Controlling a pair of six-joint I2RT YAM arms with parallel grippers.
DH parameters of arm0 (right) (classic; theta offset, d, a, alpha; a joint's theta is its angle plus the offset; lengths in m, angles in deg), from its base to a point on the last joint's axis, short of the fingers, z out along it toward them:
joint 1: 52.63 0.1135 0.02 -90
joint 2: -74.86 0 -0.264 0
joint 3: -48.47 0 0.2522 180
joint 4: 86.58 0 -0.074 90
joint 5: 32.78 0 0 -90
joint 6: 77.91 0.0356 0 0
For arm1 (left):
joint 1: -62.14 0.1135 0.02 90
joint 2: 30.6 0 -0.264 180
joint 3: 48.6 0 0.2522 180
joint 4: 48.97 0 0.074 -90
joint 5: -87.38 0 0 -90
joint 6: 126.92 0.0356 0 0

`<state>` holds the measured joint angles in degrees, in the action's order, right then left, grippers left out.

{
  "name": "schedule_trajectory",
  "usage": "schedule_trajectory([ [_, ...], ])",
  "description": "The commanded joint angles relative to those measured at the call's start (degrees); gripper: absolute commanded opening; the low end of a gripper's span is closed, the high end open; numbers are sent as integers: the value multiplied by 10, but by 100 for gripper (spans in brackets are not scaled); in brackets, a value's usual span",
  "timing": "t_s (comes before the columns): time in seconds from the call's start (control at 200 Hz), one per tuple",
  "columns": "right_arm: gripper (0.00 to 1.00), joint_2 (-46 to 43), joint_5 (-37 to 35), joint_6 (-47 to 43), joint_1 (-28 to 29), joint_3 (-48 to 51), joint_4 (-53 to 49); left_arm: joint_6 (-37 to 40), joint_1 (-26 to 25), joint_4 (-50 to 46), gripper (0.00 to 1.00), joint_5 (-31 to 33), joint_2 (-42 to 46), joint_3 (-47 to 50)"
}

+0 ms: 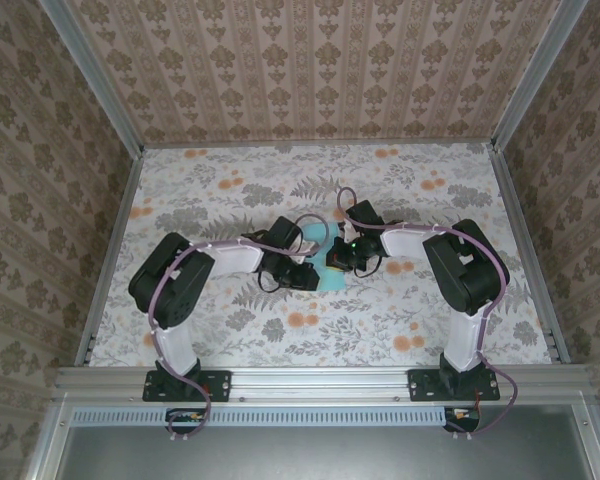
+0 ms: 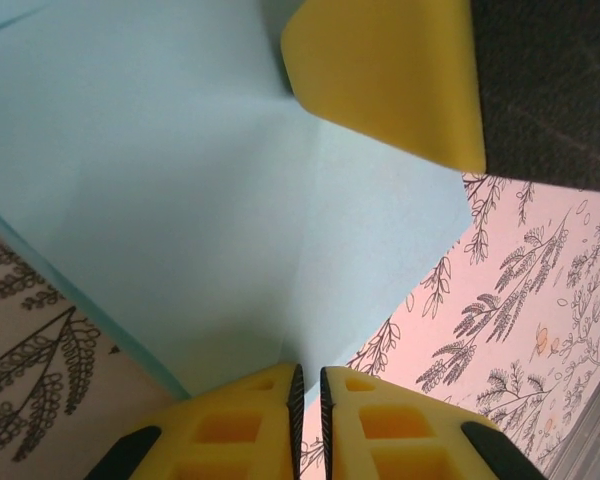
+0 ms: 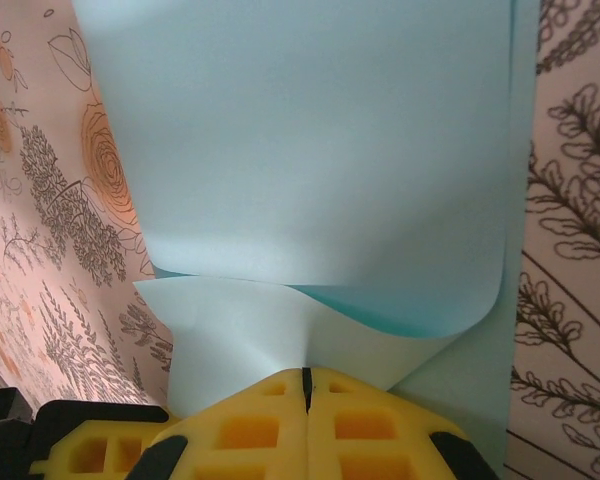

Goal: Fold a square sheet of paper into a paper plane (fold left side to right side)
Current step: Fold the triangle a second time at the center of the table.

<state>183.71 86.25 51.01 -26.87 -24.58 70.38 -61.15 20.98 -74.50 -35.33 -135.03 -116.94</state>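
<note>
The light-blue square sheet of paper lies mid-table between the two wrists, mostly covered by them. In the left wrist view the sheet rises off the cloth and narrows down toward the thin slit between my left gripper's yellow pads, which are part open. A finger of the right gripper sits on the sheet's far side. My right gripper is fully shut, and the paper puckers at its tips. One layer curls over another; it has no paper plane shape.
The floral tablecloth spreads on all sides of the arms. Patterned walls with aluminium posts close off the left, right and back. A metal rail carrying both arm bases runs along the near edge.
</note>
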Motion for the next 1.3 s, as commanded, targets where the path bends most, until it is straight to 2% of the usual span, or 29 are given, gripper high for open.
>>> schedule_trajectory([
  [0.0, 3, 23, -33, -13, -2, 2, -58, -18, -1, -26, 13, 4, 21, 42],
  [0.245, 3, 25, -32, -13, -3, 1, -56, -32, 8, -17, 10, 1, 55, 82],
  [0.435, 3, 26, -30, -12, -3, 1, -55, -34, 20, -12, 12, -23, 89, 54],
  [0.69, 3, 25, -28, -12, -2, 1, -54, -21, 21, -13, 17, -25, 48, 2],
  [1.005, 3, 19, -18, -12, -3, 1, -39, -10, 15, -20, 18, 16, -4, -10],
  [1.295, 1, -56, -7, -49, -2, 7, -38, -15, -5, -67, 17, 90, 0, 1],
])
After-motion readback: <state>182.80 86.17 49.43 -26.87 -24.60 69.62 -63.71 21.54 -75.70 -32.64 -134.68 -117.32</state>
